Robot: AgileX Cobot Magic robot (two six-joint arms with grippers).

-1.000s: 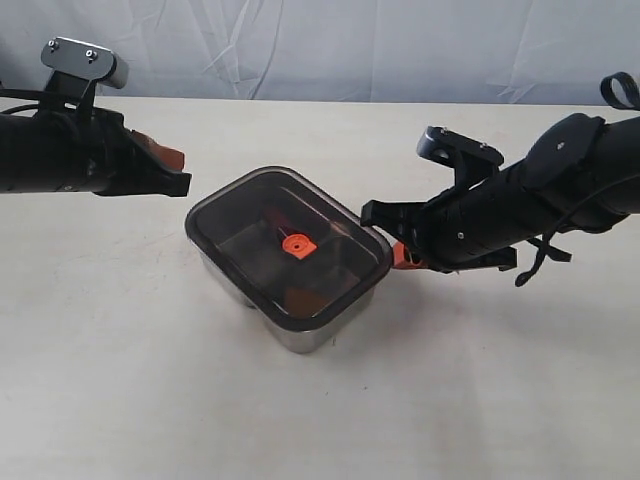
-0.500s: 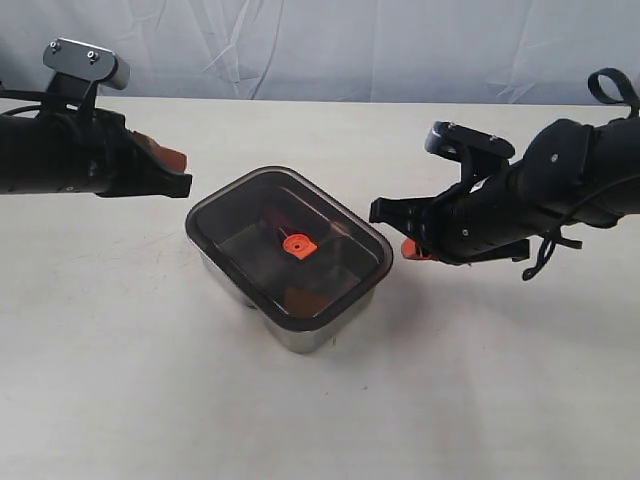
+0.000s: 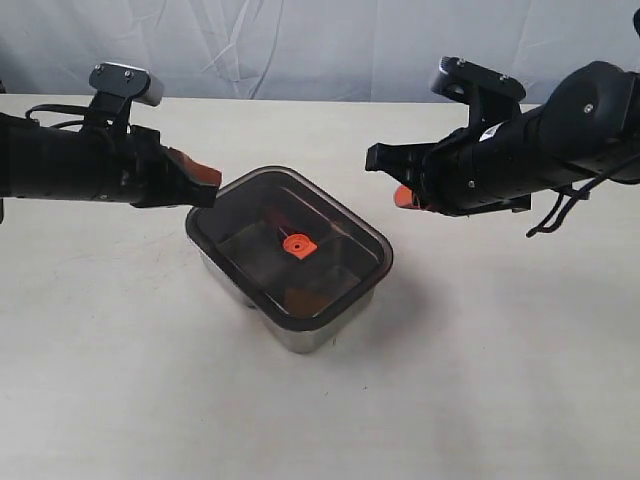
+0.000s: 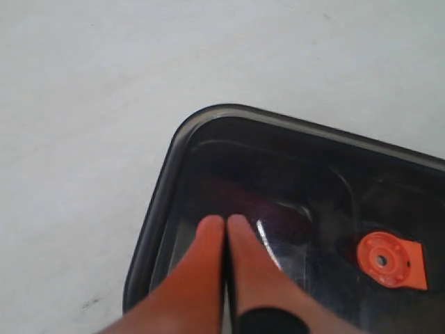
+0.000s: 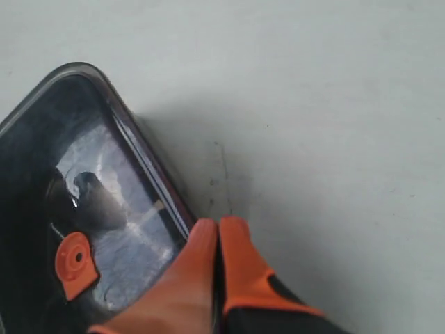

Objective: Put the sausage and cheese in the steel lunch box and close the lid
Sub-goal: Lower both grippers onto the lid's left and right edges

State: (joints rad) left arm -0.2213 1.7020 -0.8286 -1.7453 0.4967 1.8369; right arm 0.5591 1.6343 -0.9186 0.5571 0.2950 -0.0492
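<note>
The steel lunch box (image 3: 312, 336) stands mid-table with the dark smoky lid (image 3: 245, 212) seated on it, orange valve (image 3: 296, 243) in the middle. Through the lid a dark red shape, the sausage (image 4: 259, 206), shows faintly, and an orange-brown blur that may be the cheese (image 3: 303, 297). My left gripper (image 3: 209, 180) is shut and empty, hovering over the lid's left corner (image 4: 174, 146). My right gripper (image 3: 403, 197) is shut and empty too, raised off the table just beyond the lid's right edge (image 5: 149, 167).
The box sits on a plain white table (image 3: 480, 380) with a grey cloth backdrop (image 3: 320, 40) behind. Both dark arms reach in from the sides above the table. No other objects are in view.
My left gripper has moved right, up to the lid's left corner. My right gripper has risen and drawn back from the box's right edge. Box and lid have not moved.
</note>
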